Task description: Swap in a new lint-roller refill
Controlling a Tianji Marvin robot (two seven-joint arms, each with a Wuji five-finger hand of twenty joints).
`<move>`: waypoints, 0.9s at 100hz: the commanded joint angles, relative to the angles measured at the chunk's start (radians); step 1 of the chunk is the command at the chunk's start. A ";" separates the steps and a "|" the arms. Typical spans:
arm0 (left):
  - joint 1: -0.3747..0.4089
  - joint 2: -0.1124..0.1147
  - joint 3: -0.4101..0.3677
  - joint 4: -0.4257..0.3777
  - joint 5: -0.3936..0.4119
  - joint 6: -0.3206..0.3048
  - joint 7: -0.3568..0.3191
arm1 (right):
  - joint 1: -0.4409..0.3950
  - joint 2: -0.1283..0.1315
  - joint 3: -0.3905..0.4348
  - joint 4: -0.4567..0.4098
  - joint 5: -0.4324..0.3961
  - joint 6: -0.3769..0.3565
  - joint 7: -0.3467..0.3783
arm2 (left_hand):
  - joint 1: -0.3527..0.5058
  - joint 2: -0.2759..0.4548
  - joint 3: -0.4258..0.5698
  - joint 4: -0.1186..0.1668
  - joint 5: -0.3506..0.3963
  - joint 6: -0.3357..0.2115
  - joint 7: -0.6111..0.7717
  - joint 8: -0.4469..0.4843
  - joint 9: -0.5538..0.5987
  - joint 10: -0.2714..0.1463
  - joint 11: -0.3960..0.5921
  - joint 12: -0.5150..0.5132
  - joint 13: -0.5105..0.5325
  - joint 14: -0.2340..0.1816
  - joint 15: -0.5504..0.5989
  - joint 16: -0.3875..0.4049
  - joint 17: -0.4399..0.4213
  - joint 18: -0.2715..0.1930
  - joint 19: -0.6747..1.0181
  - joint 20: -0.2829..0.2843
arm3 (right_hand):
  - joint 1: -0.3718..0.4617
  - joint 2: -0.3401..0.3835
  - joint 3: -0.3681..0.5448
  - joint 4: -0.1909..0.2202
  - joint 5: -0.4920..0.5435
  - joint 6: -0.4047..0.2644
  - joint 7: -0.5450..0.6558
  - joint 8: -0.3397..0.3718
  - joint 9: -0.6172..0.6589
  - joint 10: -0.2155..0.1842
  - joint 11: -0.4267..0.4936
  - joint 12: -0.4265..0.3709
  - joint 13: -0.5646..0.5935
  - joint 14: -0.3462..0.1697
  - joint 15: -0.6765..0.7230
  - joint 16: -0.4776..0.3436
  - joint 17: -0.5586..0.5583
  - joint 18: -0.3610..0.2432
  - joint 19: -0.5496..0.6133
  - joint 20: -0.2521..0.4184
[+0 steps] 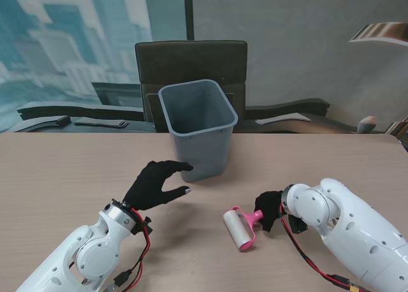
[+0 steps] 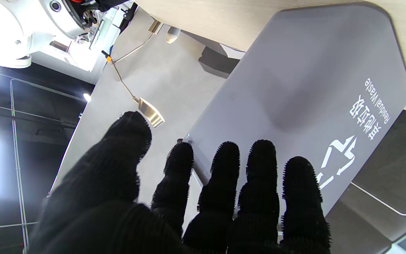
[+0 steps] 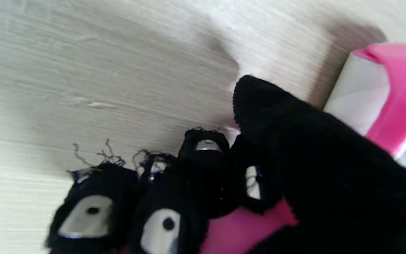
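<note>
While my right hand (image 1: 270,209) wraps its black-gloved fingers (image 3: 167,197) around the pink handle (image 1: 255,216) of the lint roller (image 1: 241,228), the roller lies on the pale wood desk (image 1: 57,177), near me and right of centre, its white roll (image 1: 234,229) angled toward my left and its pink frame running along the side nearer my right arm. From the right wrist view the fingers curl over the pink handle (image 3: 238,229) and the thumb lies across toward the white roll (image 3: 352,98), so this hand is closed on the handle. My left hand (image 1: 154,185) holds nothing; its fingers are spread apart, reaching toward the grey waste bin (image 1: 199,129), which stands upright on the desk farther from me, about centre. From the stand the fingertips look to be at the bin's near lower wall, though I cannot tell whether they touch it. Through the left wrist view the bin's side (image 2: 294,88) shows a white recycling symbol and the words "Residual Waste". A dark chair (image 1: 190,62) stands behind the bin
</note>
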 commanded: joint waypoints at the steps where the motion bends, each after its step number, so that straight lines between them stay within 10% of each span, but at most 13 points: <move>1: 0.001 -0.001 0.001 0.000 -0.003 0.001 -0.015 | 0.003 0.009 -0.003 0.009 -0.019 0.004 0.026 | 0.004 0.039 0.021 0.013 0.011 -0.003 0.008 0.010 0.018 -0.023 0.008 0.012 0.022 -0.024 0.022 0.011 0.002 -0.015 -0.008 0.007 | 0.009 0.031 0.048 -0.005 0.056 -0.004 0.102 0.037 0.188 0.145 0.202 0.088 -0.045 -0.221 0.175 0.099 0.039 -0.037 0.215 0.040; 90: -0.003 0.000 0.003 0.010 -0.007 0.003 -0.025 | -0.153 -0.008 0.252 -0.030 -0.473 0.000 0.018 | 0.008 0.048 0.011 0.014 0.020 -0.001 0.021 0.017 0.027 -0.023 0.012 0.017 0.027 -0.021 0.027 0.016 0.004 -0.013 -0.004 0.010 | 0.018 0.034 0.037 -0.017 0.046 -0.002 0.095 0.054 0.169 0.151 0.188 0.109 -0.046 -0.207 0.175 0.076 0.035 -0.017 0.193 0.024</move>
